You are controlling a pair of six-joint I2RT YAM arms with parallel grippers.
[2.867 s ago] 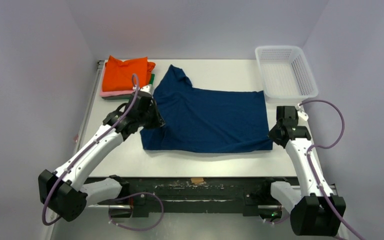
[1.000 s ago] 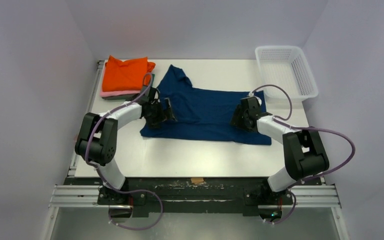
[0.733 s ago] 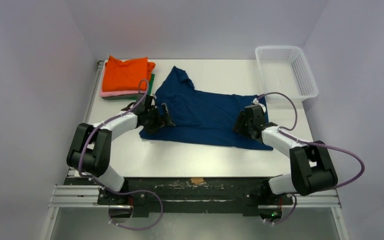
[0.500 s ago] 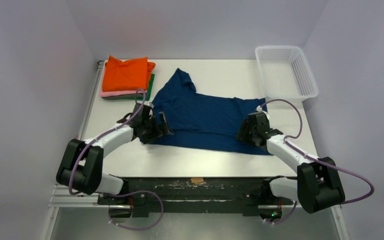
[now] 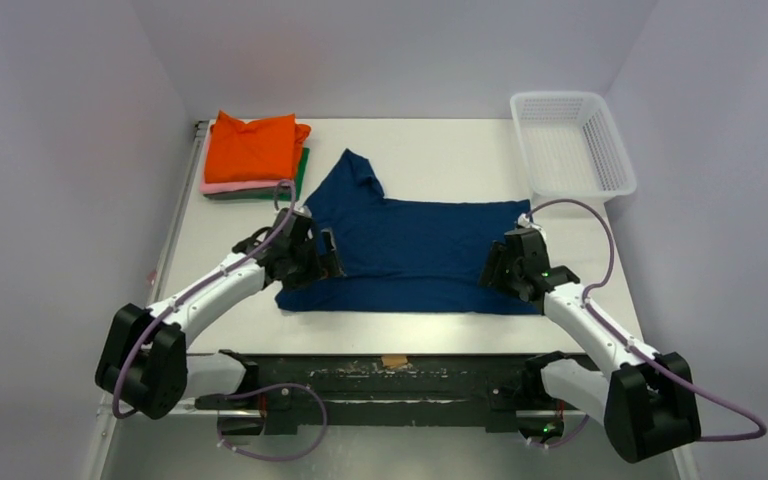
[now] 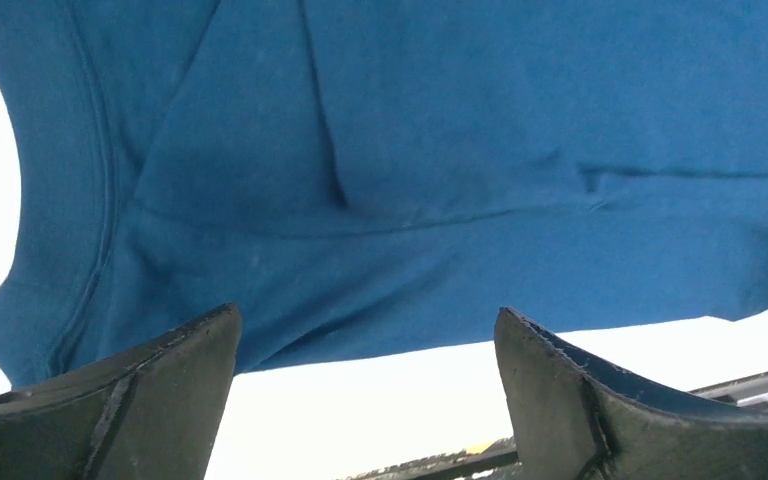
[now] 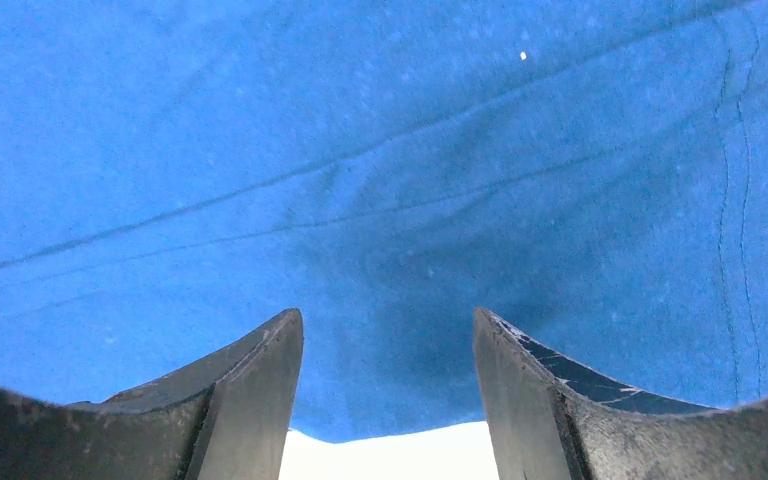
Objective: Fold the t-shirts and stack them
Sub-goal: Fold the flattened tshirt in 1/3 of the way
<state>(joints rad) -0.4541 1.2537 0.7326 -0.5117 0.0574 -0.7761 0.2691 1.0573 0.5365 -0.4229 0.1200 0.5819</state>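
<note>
Both grippers have their fingers apart and hold nothing. The left gripper [image 5: 312, 258] is at the left end of the navy t-shirt [image 5: 415, 250], and the right gripper [image 5: 495, 268] is at its right end. The shirt lies flat across the middle of the table [image 5: 430, 135], with one sleeve pointing to the far side. The top view alone shows the folded stack at the far left, the orange t-shirt [image 5: 252, 147] lying above the pink t-shirt [image 5: 215, 185] and the dark green t-shirt [image 5: 303, 172], and the white basket [image 5: 570, 145] at the far right. The left wrist view shows a stitched band and a deep crease. The right wrist view shows long thin wrinkles and a double seam.
</note>
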